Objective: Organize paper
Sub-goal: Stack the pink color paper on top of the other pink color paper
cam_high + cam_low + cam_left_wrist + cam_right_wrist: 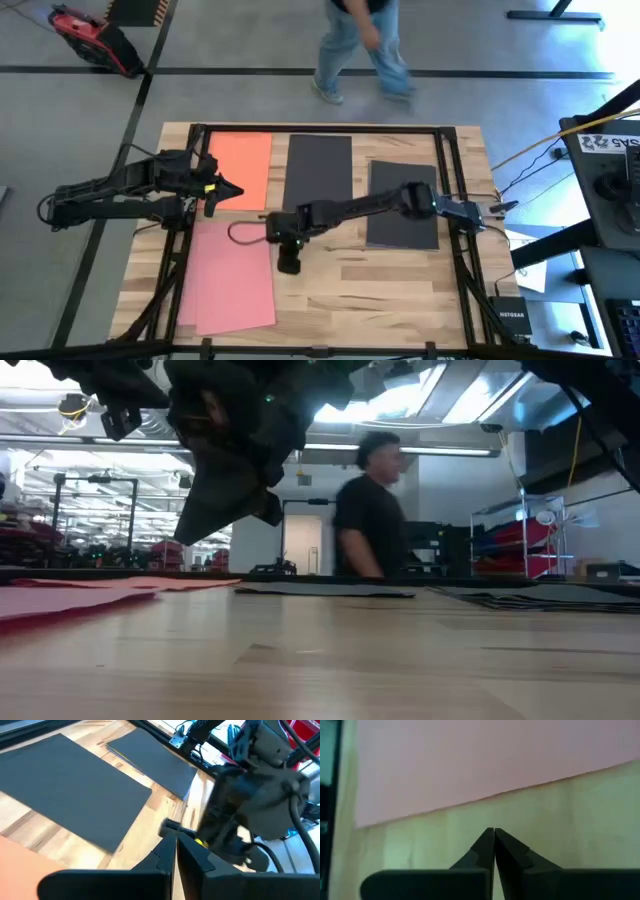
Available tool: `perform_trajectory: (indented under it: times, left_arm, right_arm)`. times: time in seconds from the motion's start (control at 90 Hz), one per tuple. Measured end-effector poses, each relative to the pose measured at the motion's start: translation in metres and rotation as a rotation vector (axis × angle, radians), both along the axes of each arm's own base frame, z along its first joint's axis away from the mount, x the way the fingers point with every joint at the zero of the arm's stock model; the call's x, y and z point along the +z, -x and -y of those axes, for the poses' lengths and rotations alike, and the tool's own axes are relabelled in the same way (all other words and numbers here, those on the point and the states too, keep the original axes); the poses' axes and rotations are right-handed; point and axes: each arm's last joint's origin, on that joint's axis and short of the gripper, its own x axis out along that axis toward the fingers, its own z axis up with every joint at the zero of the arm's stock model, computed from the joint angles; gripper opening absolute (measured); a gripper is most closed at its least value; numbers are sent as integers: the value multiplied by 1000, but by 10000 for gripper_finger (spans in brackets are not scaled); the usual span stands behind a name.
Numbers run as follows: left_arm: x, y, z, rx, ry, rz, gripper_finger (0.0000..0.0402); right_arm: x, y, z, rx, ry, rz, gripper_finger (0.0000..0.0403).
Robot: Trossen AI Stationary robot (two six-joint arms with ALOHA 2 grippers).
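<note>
Two closed, empty grippers: the right gripper (288, 262) hovers over bare wooden surface (390, 285) just beside the flat pink paper sheet (228, 275), its long axis front-to-back; the left gripper (233, 190) hovers over the flat orange paper sheet (243, 165).

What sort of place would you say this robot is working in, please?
It looks like a robotics lab or workshop. The two arms work at a wooden table on a bare grey floor, the low view shows open ceiling strip lights and equipment racks, and a person walks past behind the table.
</note>
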Motion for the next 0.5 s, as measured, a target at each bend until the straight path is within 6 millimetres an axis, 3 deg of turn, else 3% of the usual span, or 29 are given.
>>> perform_trajectory:
  times: [0.2,0.356,0.5]
  left_arm:
    - [0,0,0,1,3,-1,0]
    - [-1,0,0,1,5,-9,0]
    - [-1,1,0,-2,8,-14,0]
  right_arm:
    - [-21,-6,-43,56,-43,76,0]
    - [-45,-11,-53,4,-84,73,0]
    - [-54,-12,-57,3,-125,58,0]
